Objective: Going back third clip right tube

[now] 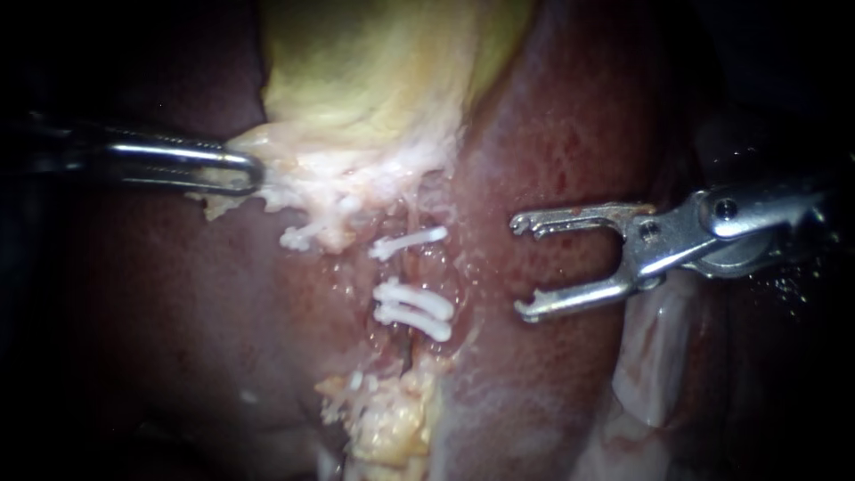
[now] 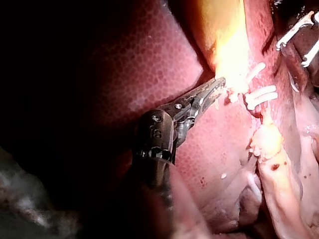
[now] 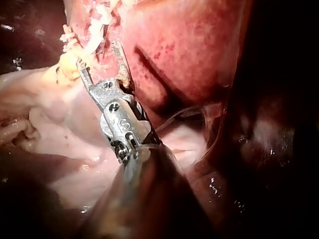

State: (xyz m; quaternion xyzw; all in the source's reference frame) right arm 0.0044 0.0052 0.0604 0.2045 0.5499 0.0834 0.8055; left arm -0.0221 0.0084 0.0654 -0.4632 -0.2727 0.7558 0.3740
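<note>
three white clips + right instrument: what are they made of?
Three small white bar-shaped clips: probably plastic. They look opaque and matte, with no metallic glint. Silvery forked right instrument: metal with a polished finish, going by the bright highlights along its edges. It has reddish smears near the tip.

Left instrument [image 1: 249, 172] clamped, right instrument [image 1: 521, 267] wide open.

Metal, polished and glossy: left instrument [image 1: 254, 174], right instrument [image 1: 521, 267]. Plastic, smooth, matt: clips [image 1: 411, 303]. Wet, glossy, smooth: liver [image 1: 570, 134]. Slick sheen, ragged fibrous lower edge: gallbladder [image 1: 374, 71].
</note>
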